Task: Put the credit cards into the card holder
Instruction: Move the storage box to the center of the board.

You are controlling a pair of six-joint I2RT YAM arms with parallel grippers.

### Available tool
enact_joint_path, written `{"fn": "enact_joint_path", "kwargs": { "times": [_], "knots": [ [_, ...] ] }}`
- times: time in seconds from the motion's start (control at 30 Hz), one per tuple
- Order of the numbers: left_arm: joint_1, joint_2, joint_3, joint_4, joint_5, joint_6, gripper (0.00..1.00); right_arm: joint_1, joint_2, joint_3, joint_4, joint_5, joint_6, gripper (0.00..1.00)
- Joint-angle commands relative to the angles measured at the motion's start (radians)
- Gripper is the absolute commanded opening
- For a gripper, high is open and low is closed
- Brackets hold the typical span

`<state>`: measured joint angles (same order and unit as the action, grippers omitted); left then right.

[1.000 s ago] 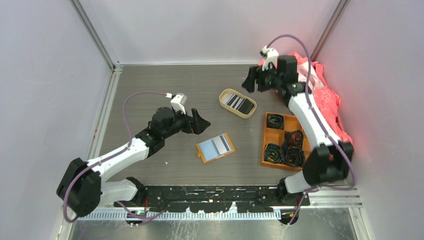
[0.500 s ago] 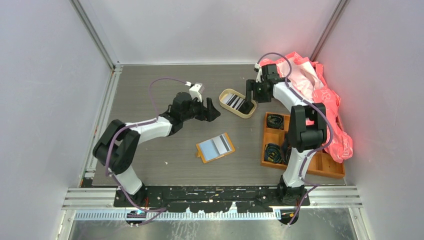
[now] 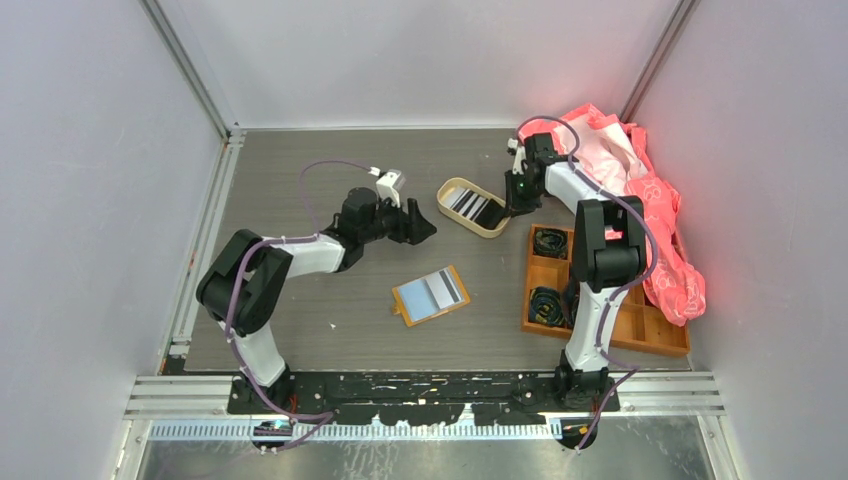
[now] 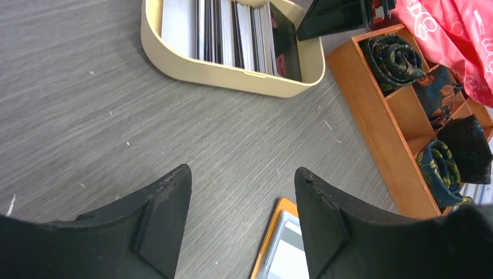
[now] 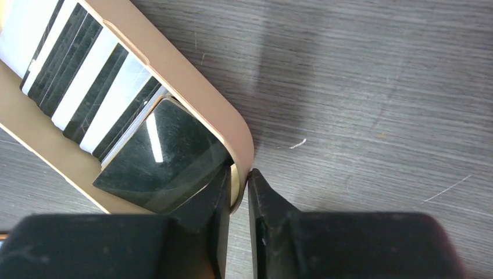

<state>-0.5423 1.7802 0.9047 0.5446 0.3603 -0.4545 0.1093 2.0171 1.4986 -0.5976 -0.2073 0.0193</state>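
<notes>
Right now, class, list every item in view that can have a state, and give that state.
card holder, open, lying flat.
tin, open-topped, cards standing in a row inside.
left pincer, open, holding nothing.
right pincer, closed on the tin's end wall.
tray, rolled ties in several compartments.
cloth, crumpled.

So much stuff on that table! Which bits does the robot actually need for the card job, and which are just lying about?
For the job: credit cards in the beige tin, whose wall the right gripper pinches; open orange card holder.
Lying about: wooden tray of rolled fabric; pink cloth.
</notes>
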Motion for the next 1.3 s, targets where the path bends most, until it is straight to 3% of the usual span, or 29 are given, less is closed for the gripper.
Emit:
{"fn": "enact_joint_path", "kwargs": {
  "times": [0.0, 0.23, 0.4, 0.5, 0.67, 0.7, 0.9, 1.27],
  "knots": [
    [0.007, -0.057, -0.031, 0.114, 0.048, 0.004, 0.66, 0.031, -0.012, 0.048, -0.017, -0.065, -0.057, 0.19],
    [0.008, -0.05, -0.039, 0.137, 0.085, -0.056, 0.63, 0.178, 0.027, 0.145, -0.062, -0.016, -0.184, 0.14],
    [0.019, -0.073, -0.023, 0.047, 0.045, -0.075, 0.64, 0.231, 0.099, 0.272, -0.108, -0.034, -0.198, 0.15],
    [0.021, -0.065, 0.025, -0.08, -0.004, -0.087, 0.65, 0.235, 0.12, 0.318, -0.138, -0.052, -0.19, 0.23],
    [0.021, -0.064, 0.087, -0.271, -0.144, -0.097, 0.66, 0.223, 0.058, 0.284, -0.128, -0.06, -0.187, 0.51],
    [0.021, -0.072, 0.09, -0.299, -0.165, -0.095, 0.68, 0.22, 0.041, 0.278, -0.125, -0.07, -0.186, 0.53],
    [0.019, -0.052, 0.124, -0.338, -0.193, -0.081, 0.72, 0.211, -0.003, 0.219, -0.091, -0.153, -0.144, 0.54],
    [-0.003, 0.067, 0.265, -0.48, -0.272, -0.102, 0.79, 0.209, 0.042, 0.215, -0.09, -0.133, -0.122, 0.52]
  ]
}}
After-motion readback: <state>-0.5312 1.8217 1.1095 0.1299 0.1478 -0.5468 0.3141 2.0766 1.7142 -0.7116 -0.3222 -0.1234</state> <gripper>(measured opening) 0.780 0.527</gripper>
